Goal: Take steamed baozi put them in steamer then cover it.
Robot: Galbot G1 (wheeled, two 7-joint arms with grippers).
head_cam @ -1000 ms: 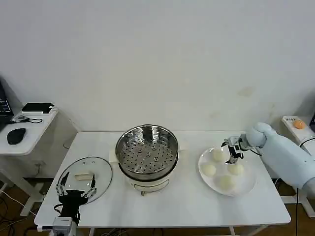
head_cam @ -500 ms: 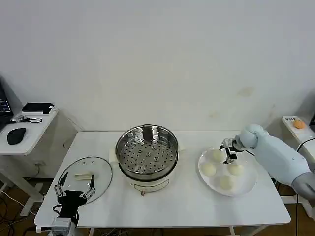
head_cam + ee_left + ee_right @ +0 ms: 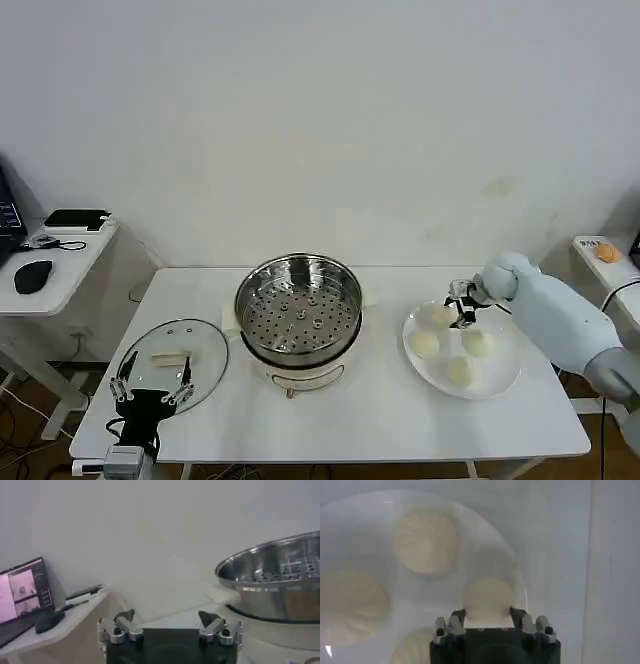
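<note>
Buns (image 3: 450, 343), four of them, smooth cream-white domes, sit on a flat white plate (image 3: 508, 372) at the right of the white table (image 3: 370, 420). The plate lies near the table's right edge, with bare tabletop between it and the steamer (image 3: 298, 318).

The right gripper (image 3: 461, 306) hangs over the plate's rear rim, at the rear-left bun (image 3: 437, 316). In the right wrist view its fingers (image 3: 458, 617) stand apart on either side of one bun (image 3: 488, 598), close to its flanks; I cannot tell whether they press it. The other three buns (image 3: 425, 540) lie clear of the fingers.

The steamer is a round shiny steel pot on a cream-white base, at the table's middle, its mouth open upward and its perforated tray (image 3: 300, 322) bare. Its polished rim (image 3: 270, 565) stands close in front of the left arm's camera.

The lid (image 3: 172, 364), a round clear glass disc with a metal rim, lies flat at the front left, close to the table's left edge and just beside the steamer. Its cream rectangular handle (image 3: 170, 355) runs roughly left to right.

The left gripper (image 3: 152, 392) rests low over the lid's near edge, fingers spread wide and holding nothing.

A side desk (image 3: 50, 262) stands left of the table.
</note>
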